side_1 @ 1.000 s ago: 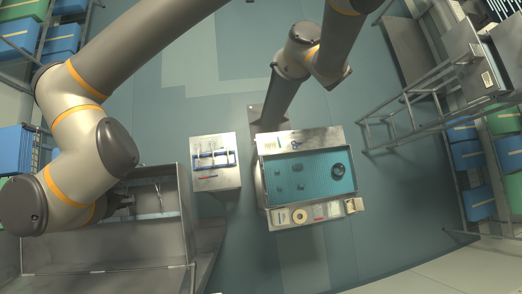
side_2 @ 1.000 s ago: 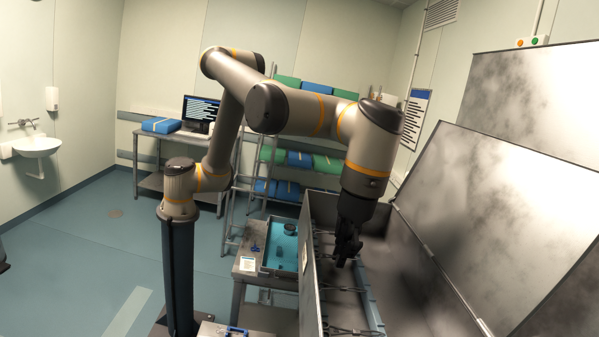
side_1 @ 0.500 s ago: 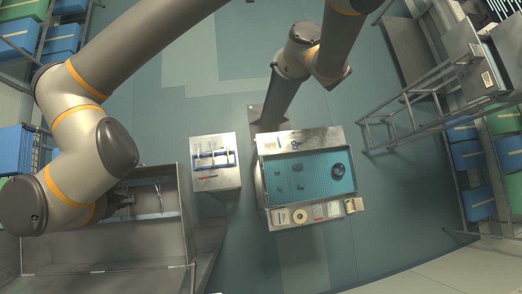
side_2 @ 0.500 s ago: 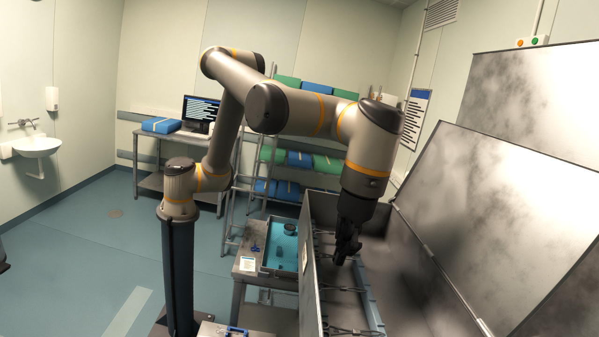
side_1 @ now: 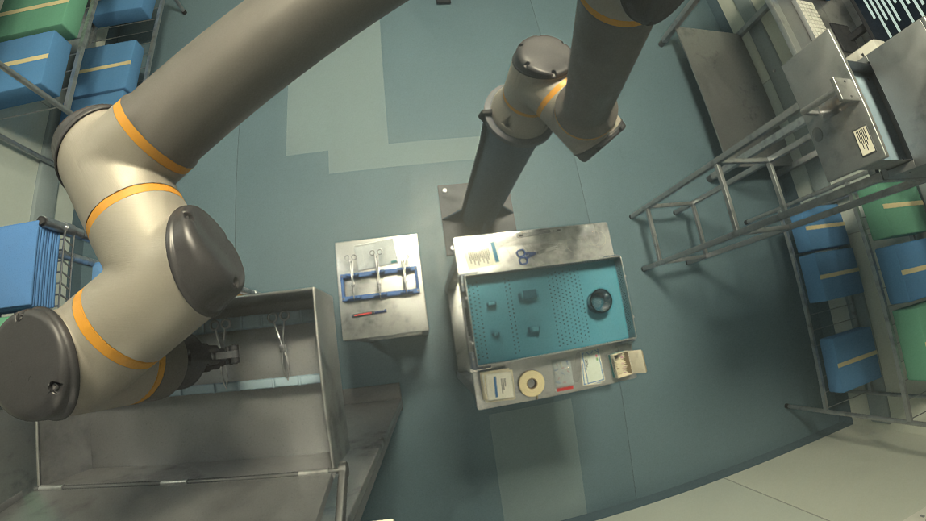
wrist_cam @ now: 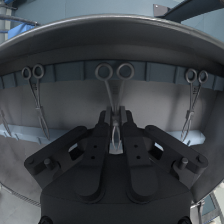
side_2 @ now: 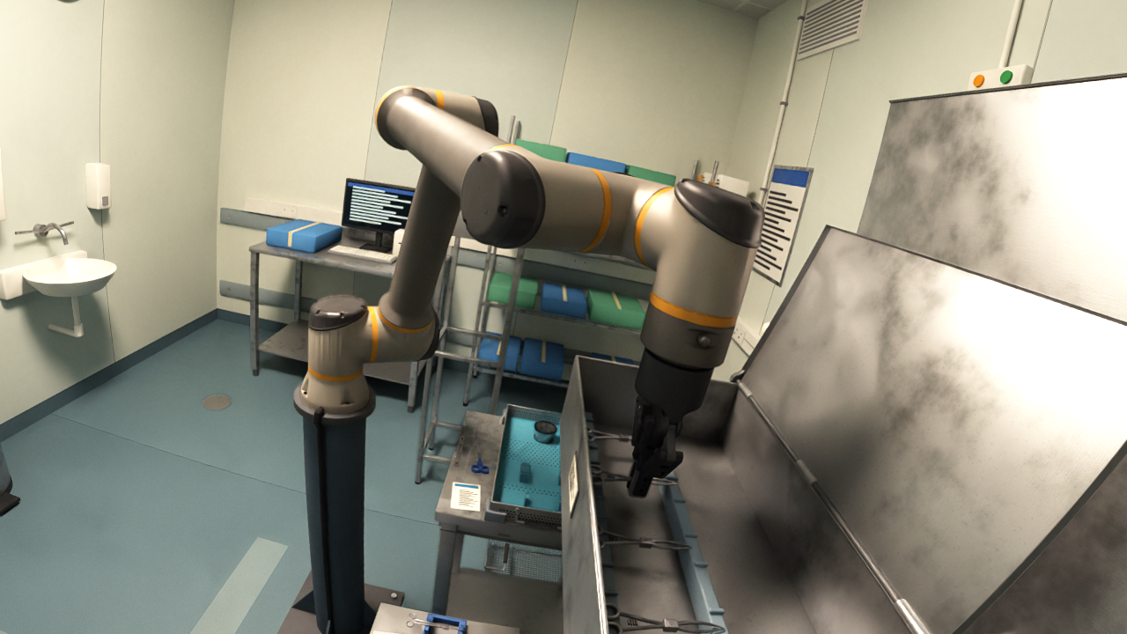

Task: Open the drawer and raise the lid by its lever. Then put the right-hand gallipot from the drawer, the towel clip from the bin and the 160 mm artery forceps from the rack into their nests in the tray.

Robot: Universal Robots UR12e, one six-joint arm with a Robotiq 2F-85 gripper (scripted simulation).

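My gripper [wrist_cam: 115,120] [side_2: 640,482] reaches down inside the steel bin [side_2: 670,505], whose lid [side_2: 930,410] stands raised. The towel clip [wrist_cam: 114,90] is held just lifted in the middle of the bin, its two ring handles raised off a blue rail and its curved tips below my fingers. Three more ringed instruments lie on either side, two to the left [wrist_cam: 35,93] and one to the right [wrist_cam: 193,96]. The blue tray [side_1: 547,308] stands on its table with a dark gallipot [side_1: 600,301] in it. The rack [side_1: 379,280] holds several forceps. My gripper is closed on the towel clip near its pivot.
The bin's front wall [side_2: 579,505] rises close to my wrist, and the raised lid leans behind. A blue rail [wrist_cam: 175,134] runs under the instruments' tips. Scissors [side_1: 526,255], a tape roll [side_1: 532,383] and cards lie on the tray table.
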